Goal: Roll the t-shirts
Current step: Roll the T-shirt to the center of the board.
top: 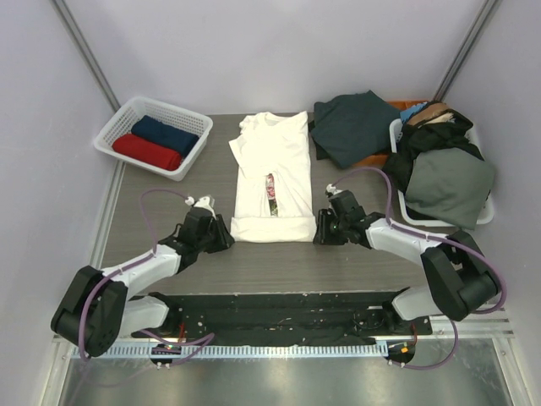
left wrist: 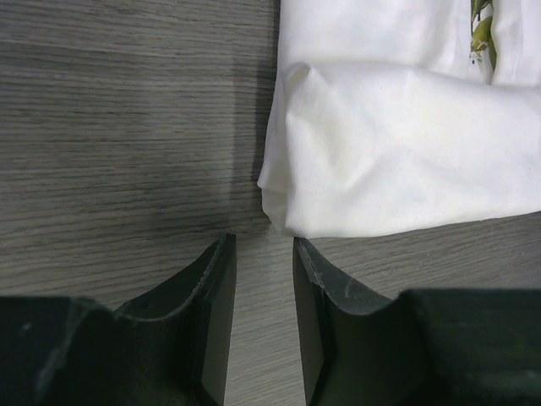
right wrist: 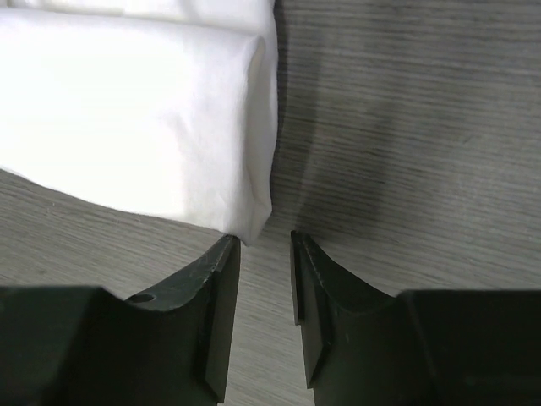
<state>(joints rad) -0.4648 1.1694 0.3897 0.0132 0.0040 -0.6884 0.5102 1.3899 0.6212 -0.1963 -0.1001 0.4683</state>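
The cream-white t-shirt (top: 272, 182) lies in the middle of the grey wood-grain table (top: 279, 262), folded into a long strip, its near end turned into a soft, plump roll. The left gripper (left wrist: 264, 254) and right gripper (right wrist: 265, 247) sit at the roll's two corners, their black jaws parted and holding nothing.

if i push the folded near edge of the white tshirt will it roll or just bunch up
Likely floppy: the white t-shirt lies limp and flat on the table. Its folded near edge looks soft and puffy, so an uneven push would probably bunch or skew it. It seems thin and light, so it may slide.
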